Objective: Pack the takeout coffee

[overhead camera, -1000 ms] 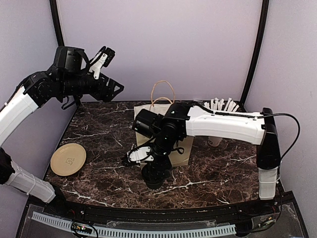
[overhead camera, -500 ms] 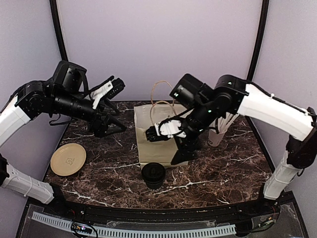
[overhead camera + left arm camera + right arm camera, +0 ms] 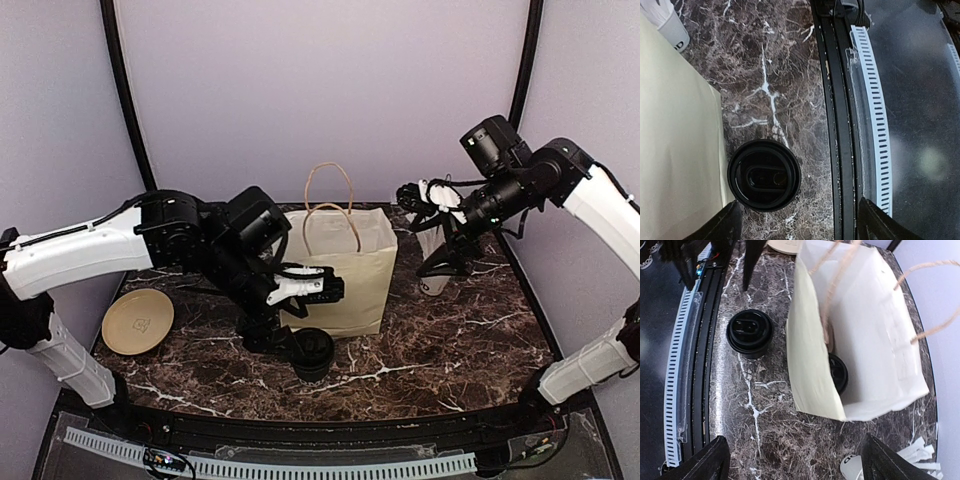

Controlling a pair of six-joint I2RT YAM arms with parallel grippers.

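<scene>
One lidded coffee cup (image 3: 310,352) stood on the tabletop (image 3: 450,340), just in front of the paper bag (image 3: 345,270). A second cup (image 3: 838,372) sat inside the bag. The left tool (image 3: 799,225) hovered over the outer cup, spread apart and empty. The right tool (image 3: 799,462), also wide apart and holding nothing, hung high to the bag's right.

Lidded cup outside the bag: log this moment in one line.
cup: lidded, upright beside bag | second cup: inside bag | left end effector: open above cup | right end effector: open, empty, raised
</scene>
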